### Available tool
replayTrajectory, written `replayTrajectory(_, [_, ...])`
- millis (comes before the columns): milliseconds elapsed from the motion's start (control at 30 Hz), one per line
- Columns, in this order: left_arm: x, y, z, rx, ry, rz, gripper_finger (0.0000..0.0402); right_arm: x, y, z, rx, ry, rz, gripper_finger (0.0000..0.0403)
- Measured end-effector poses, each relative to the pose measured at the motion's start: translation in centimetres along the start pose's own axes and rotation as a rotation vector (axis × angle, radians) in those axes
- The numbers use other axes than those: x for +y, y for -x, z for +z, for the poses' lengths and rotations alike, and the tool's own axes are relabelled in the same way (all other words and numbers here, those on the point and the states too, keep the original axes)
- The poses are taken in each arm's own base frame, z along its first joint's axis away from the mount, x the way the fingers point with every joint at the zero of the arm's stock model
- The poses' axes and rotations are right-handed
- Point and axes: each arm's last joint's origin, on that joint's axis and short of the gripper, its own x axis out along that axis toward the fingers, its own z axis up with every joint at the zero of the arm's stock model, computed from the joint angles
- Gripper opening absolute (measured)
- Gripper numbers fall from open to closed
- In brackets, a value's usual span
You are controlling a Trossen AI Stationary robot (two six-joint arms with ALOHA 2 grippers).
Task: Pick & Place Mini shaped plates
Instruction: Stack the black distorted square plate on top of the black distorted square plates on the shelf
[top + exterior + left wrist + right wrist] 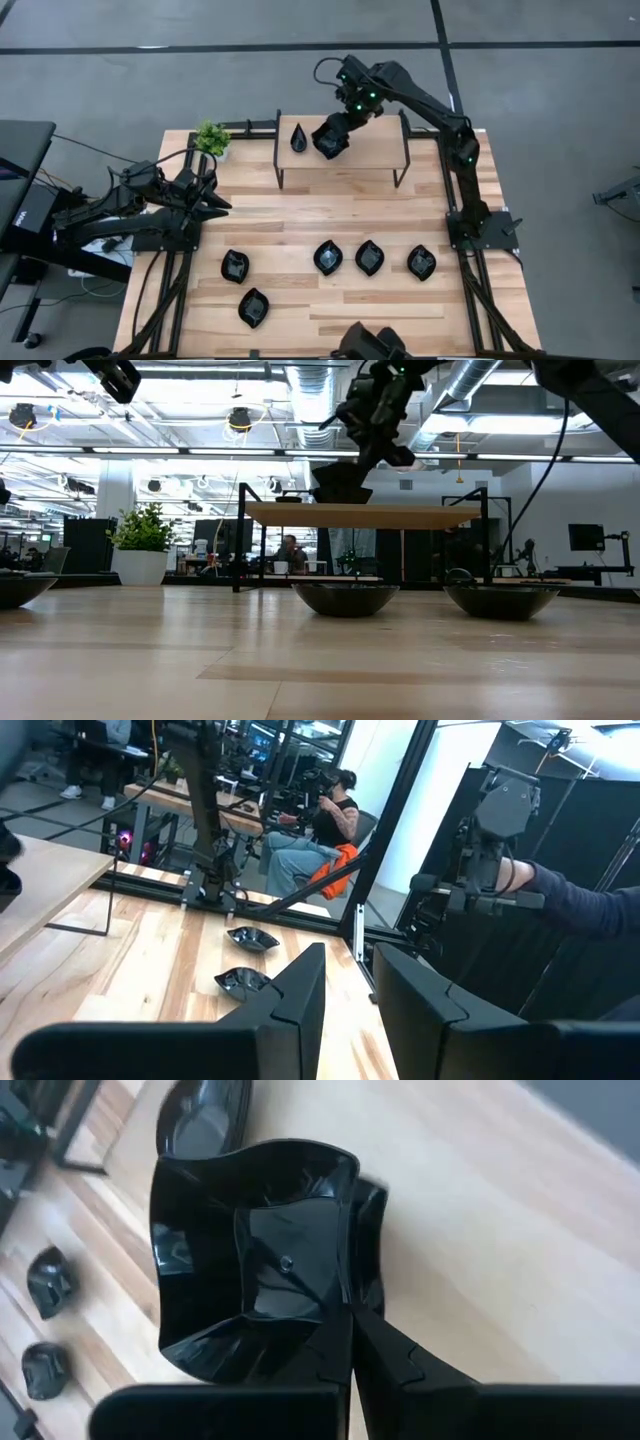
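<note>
My right gripper [337, 127] is over the raised wooden shelf [370, 152] at the back, shut on the rim of a wavy-edged square plate [327, 143]. In the right wrist view the two fingers [375, 1345] pinch one edge of that plate [260, 1260], which hangs tilted just above the shelf board. A narrow teardrop plate [298, 137] lies on the shelf beside it. Several more mini shaped plates lie on the table below: [235, 265], [253, 307], [327, 257], [369, 257], [421, 262]. My left gripper [215, 205] waits at the table's left, a narrow gap between its fingers, holding nothing.
A small green potted plant [211, 138] stands at the back left corner, next to the shelf's left leg. In the left wrist view a person [320, 815] sits beyond the table, and a sleeved arm [570, 900] holds a device at the right.
</note>
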Motion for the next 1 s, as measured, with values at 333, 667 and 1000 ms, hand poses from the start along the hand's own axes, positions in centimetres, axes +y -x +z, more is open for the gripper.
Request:
replayTrajectory(333, [0.0, 0.0, 0.0, -0.003, -0.044, -0.001, 0.0090, -0.5, -1.5, 0.3, 0.048, 0.023, -0.013, 0.0000])
replayTrajectory(667, [0.8, -0.6, -1.5, 0.008, -0.070, 0.003, 0.0090, -0.5, -1.7, 0.2, 0.062, 0.039, -0.014, 0.0000])
replayTrajectory(1000, [1.4, -1.1, -2.5, -0.031, -0.038, -0.009, 0.0090, -0.5, -1.7, 0.3, 0.054, 0.050, -0.012, 0.0002])
